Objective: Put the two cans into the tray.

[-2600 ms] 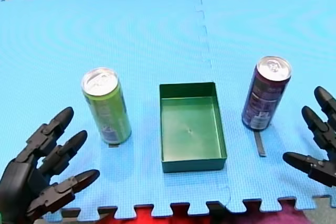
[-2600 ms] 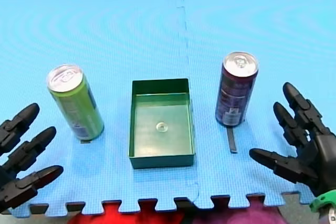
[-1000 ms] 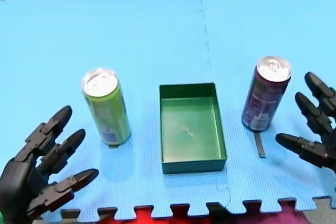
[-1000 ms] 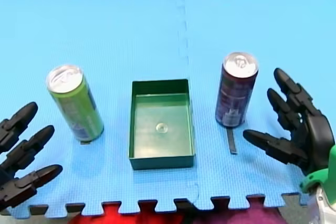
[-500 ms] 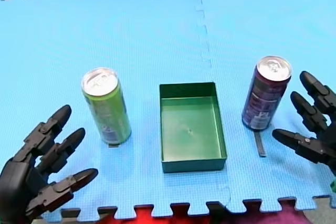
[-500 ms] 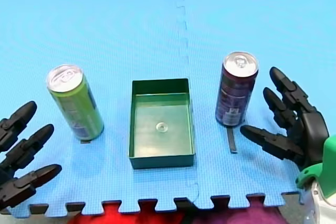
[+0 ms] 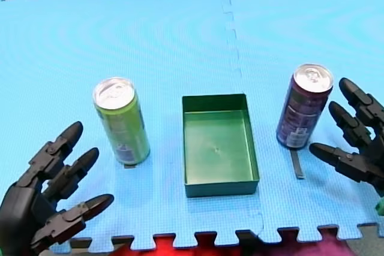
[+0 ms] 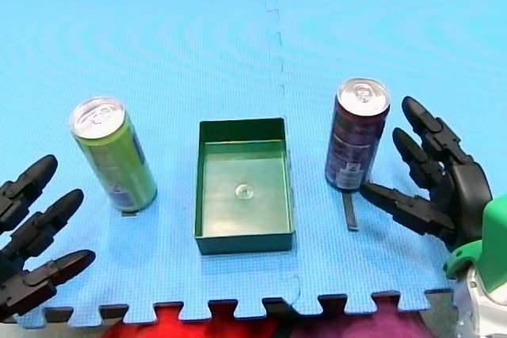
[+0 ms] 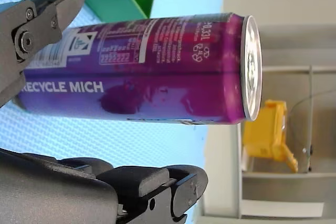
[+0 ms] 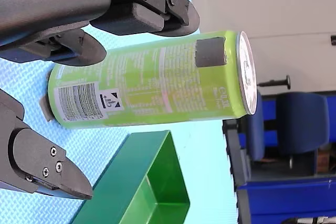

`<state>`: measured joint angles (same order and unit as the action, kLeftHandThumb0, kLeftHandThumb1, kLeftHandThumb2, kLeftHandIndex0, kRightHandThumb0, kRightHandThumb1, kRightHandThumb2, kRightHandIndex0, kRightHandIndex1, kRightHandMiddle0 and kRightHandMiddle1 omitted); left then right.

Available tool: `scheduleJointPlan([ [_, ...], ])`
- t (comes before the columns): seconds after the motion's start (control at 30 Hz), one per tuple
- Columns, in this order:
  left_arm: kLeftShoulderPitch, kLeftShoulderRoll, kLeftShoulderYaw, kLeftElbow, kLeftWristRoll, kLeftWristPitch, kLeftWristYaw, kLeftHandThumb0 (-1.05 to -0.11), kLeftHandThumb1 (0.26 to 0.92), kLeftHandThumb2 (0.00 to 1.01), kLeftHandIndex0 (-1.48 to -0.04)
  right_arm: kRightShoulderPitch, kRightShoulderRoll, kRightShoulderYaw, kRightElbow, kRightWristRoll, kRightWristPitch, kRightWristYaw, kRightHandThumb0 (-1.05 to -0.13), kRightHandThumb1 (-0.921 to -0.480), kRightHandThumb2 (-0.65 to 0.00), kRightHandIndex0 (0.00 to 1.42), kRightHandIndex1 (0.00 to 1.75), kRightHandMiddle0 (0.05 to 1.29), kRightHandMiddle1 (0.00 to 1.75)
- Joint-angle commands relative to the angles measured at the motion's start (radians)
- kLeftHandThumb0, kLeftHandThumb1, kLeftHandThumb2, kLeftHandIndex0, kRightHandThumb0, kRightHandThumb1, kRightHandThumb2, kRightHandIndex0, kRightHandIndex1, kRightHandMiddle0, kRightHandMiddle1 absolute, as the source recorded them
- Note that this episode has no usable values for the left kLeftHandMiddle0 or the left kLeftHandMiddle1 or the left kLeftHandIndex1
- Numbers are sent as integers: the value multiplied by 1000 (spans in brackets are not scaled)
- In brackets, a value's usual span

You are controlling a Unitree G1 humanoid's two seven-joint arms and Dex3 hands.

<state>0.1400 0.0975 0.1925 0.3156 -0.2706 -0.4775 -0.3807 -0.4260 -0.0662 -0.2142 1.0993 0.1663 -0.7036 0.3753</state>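
On a blue foam mat (image 7: 168,40), two upright cans, one on each side of an open green tray (image 7: 221,188), neither inside it. Low at the mat's right side, the right robot hand (image 8: 432,184), released and gripping nothing; just beside its fingertips, on the side toward the tray, the purple can (image 8: 355,144), with contact impossible to tell. At the mat's near left corner, the left robot hand (image 7: 45,202), likewise released and holding nothing; ahead of it and toward the tray, near but apart, the green can (image 7: 123,123). Between the two robot hands, well apart from both, the tray. From the purple can's base toward the mat's near edge, a thin grey strip (image 7: 296,165) flat on the mat. Readable in the first wrist view: the purple can's print "RECYCLE MICH", with dark fingers (image 9: 173,182) on either side of the can. Plain in the second wrist view: the green can's barcode (image 10: 76,103) and a dark grey square patch (image 10: 210,52) near its rim.
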Motion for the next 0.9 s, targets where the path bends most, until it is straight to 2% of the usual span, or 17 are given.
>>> scheduleJointPlan([
  [0.0, 2, 3, 1, -4, 0, -3, 2, -1048, 692, 0, -295, -9, -1, 0, 4, -4, 7, -11, -937, -646, -3, 369, 6, 362, 0],
  [0.13, 3, 3, 0, -5, 0, 0, 2, -1048, 692, 0, -295, -19, 1, 1, 9, -8, 20, -25, -947, -647, -2, 373, 6, 364, 1],
  [0.33, 8, 2, -1, -11, -6, 4, 0, -1048, 692, 0, -293, -46, 5, 2, 34, -16, 42, -38, -950, -645, 0, 375, 5, 365, 1],
  [0.87, 20, 0, 2, -38, -25, 20, -4, -1041, 691, 0, -291, -87, 18, 12, 37, -31, 74, -63, -949, -640, 0, 377, 2, 371, 1],
])
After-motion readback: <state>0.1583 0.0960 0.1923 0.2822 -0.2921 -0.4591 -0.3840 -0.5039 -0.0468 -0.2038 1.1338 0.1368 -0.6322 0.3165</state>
